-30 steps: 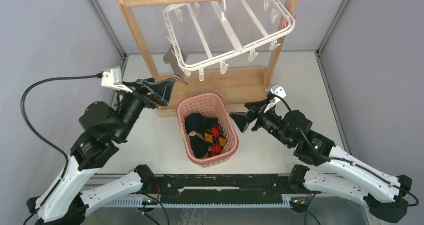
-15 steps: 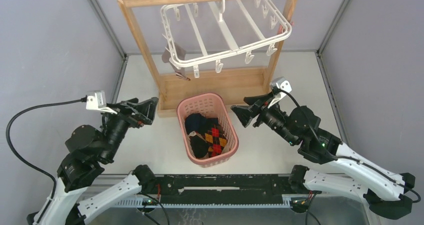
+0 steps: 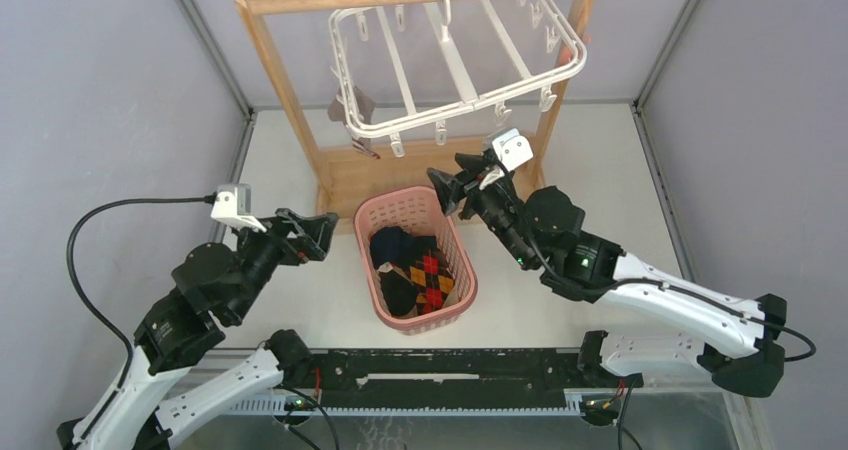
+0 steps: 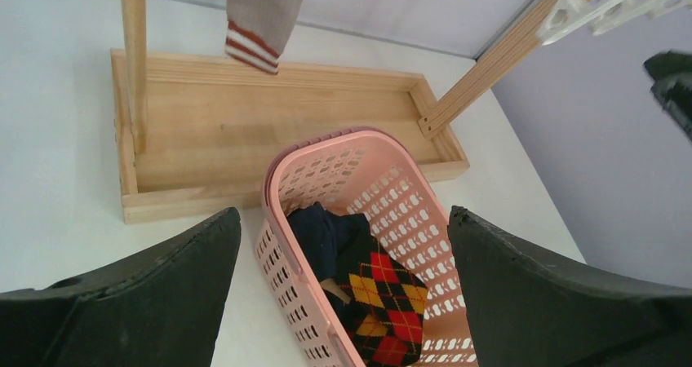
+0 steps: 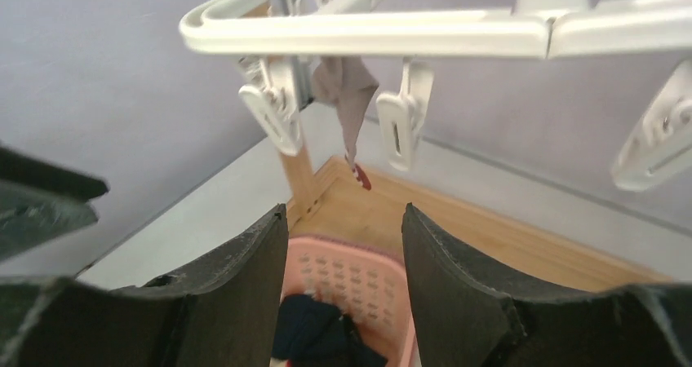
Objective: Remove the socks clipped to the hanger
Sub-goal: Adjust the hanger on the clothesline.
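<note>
The wooden rack [image 3: 420,175] stands at the far edge of the table [image 3: 600,170]. The white hanger [image 3: 457,55] is hooked on its top bar. The pink basket [image 3: 400,195], just before the rack's base, holds an argyle sock [image 3: 430,278]. The left gripper [image 3: 315,232] hovers wide open and empty. The right gripper [image 3: 450,185] has its jaws apart and empty below the hanger's near edge. One grey sock [image 3: 352,105] hangs clipped at the hanger's left corner.

A pink basket [image 3: 362,235] stands just before the wooden rack [image 3: 284,88] on the white table [image 3: 300,282].
</note>
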Motion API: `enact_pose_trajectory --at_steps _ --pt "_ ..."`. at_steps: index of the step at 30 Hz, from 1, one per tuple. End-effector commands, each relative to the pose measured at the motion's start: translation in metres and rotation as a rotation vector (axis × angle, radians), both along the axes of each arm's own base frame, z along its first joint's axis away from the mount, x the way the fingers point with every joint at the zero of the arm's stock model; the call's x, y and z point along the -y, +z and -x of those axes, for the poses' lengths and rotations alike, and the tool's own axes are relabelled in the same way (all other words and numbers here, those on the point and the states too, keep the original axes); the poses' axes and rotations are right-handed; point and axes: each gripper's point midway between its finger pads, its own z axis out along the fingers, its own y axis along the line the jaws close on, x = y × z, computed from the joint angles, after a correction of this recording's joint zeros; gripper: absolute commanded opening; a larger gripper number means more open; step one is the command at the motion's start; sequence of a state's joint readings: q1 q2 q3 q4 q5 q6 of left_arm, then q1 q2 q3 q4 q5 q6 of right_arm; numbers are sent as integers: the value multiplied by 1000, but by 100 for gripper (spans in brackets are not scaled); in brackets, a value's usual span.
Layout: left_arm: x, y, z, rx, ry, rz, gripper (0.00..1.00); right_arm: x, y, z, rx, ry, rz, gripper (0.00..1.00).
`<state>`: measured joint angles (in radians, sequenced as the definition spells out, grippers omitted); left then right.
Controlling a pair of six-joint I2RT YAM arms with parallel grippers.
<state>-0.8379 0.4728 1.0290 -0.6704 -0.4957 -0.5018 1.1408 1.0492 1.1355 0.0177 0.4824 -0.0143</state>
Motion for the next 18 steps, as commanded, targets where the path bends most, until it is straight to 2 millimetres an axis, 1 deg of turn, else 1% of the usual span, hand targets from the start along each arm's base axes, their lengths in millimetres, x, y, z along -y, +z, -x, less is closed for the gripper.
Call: enact_pose_trajectory --at_steps 1,6,12,15,18 --pt "9 -10 2 -26 -34 19 100 17 49 -17 131 -158 -58 60" --pt "14 -13 -1 -36 -42 10 100 19 61 -28 181 -228 -76 60" --pt "23 -15 -6 -50 -51 -1 100 18 67 -41 210 -257 -108 60" --pt "26 -19 -10 -68 -50 -32 100 12 69 -44 221 -233 -126 60" --pt "21 -19 -17 -103 -6 -112 100 7 70 -44 230 -211 -135 60"
